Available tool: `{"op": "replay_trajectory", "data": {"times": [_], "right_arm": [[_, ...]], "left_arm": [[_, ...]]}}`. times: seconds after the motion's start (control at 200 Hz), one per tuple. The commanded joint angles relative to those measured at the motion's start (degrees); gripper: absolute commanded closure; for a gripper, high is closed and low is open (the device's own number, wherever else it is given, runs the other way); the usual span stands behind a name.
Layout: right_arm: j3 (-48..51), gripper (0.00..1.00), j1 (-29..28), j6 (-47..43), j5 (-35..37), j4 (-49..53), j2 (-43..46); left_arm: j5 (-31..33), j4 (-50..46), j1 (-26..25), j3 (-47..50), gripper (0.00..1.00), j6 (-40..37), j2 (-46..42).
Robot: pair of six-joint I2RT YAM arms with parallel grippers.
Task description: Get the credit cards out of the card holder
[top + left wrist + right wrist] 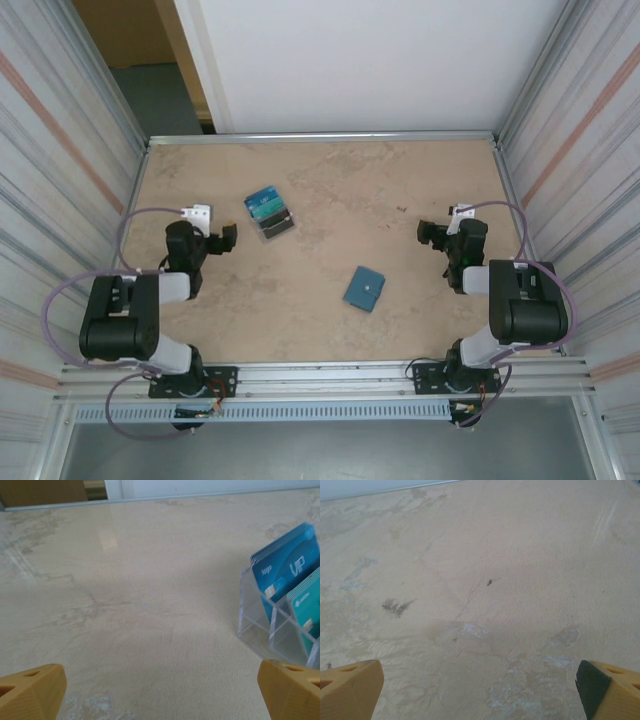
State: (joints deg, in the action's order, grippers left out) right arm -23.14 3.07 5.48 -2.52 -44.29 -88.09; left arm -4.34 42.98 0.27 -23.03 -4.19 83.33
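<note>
left gripper (160, 694): my jaws are spread wide with nothing between them; both yellow fingertips hang over bare table (125, 620).
right gripper (480, 690): my jaws are spread wide and hold nothing; one fingertip carries a dark pad, and marbled beige table lies below.
credit cards (287, 570): ahead and to the right of my left gripper, well apart from it, standing on edge in a clear stand (255, 612).
blue card: rear slot; white lettering reads "logo" and "VIP"; a small chip patch sits lower down.
teal-green card: next slot forward; it has a small white mark and a line of print too blurred to read.
card holder (364, 289): a teal-blue square wallet lying flat and closed, pale snap dot up; it sits between my two grippers, back toward my bases and nearer the right one, touching neither.
stand versus holder: well apart on the table.
</note>
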Motion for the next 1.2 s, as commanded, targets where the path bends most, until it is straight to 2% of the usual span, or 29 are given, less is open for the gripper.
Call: {"op": "replay_trajectory", "data": {"times": [0.0,0.14,0.321,0.501,0.616,0.747,0.952,1.012,1.198], "right_arm": [[-2.0,0.01,-0.4,-0.4,2.5,2.1,1.0],[-7.1,0.01,-0.4,-0.1,3.3,13.3,3.8],[-7.4,0.01,-0.4,2.1,7.5,17.3,7.9],[-8.4,0.01,-1.7,8.1,11.4,26.8,15.2],[-10.3,0.01,-4.8,12.9,17.8,36.1,20.3],[-13.5,0.01,-9.0,18.4,24.3,49.5,25.3],[-15.3,0.01,-18.8,30.8,32.4,68.0,34.0],[-15.7,0.01,-21.8,35.6,33.2,73.5,35.8],[-17.6,0.01,-31.5,47.0,33.8,85.3,36.3]], "left_arm": [[1.7,-1.5,-0.3,0.8,0.01,1.0,-4.8],[4.1,-3.3,-0.3,1.5,0.01,1.9,-8.7],[7.1,-5.3,-0.3,1.8,0.01,3.6,-13.7],[10.3,-11.5,-0.3,-0.2,0.01,8.1,-18.9],[10.2,-14.9,-0.3,-1.1,0.01,11.8,-21.3],[6.1,-15.8,-0.3,-1.0,0.01,15.6,-24.1],[2.1,-16.9,-0.7,-0.8,0.01,22.1,-27.6],[3.2,-16.8,-2.9,-0.4,0.01,21.8,-28.7],[15.9,-20.0,-18.8,-1.6,0.01,13.4,-31.2]]}}
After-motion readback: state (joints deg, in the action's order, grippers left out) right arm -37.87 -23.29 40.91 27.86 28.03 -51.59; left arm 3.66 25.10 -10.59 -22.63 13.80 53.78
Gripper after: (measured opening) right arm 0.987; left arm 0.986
